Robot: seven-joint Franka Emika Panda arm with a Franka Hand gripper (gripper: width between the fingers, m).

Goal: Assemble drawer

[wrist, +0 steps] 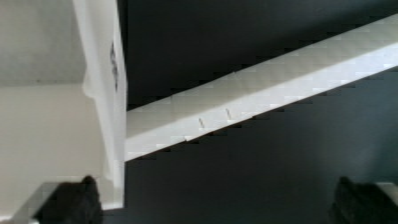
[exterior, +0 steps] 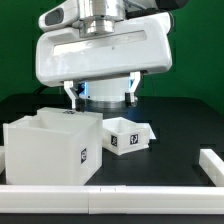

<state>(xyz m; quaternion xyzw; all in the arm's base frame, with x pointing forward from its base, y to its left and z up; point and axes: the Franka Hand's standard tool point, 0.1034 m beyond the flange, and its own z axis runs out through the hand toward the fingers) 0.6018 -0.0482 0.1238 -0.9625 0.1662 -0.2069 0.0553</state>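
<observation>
1. The box shell [exterior: 45, 150], at the lower left of the exterior view, is plain white, with a black-and-white square tag [exterior: 84, 154] on its side.
2. The smaller tray [exterior: 135, 130], near the frame's centre, is also white and carries two tags.
3. The table [exterior: 178, 128] is black, and the bars [exterior: 150, 197] along the frame's bottom are white.
4. The backdrop [exterior: 200, 60] is green.
5. The arm's housing [exterior: 100, 55] is white, under a grey metal cylinder [exterior: 100, 12].
6. In the wrist view, the fingers [wrist: 71, 198] are black.
</observation>
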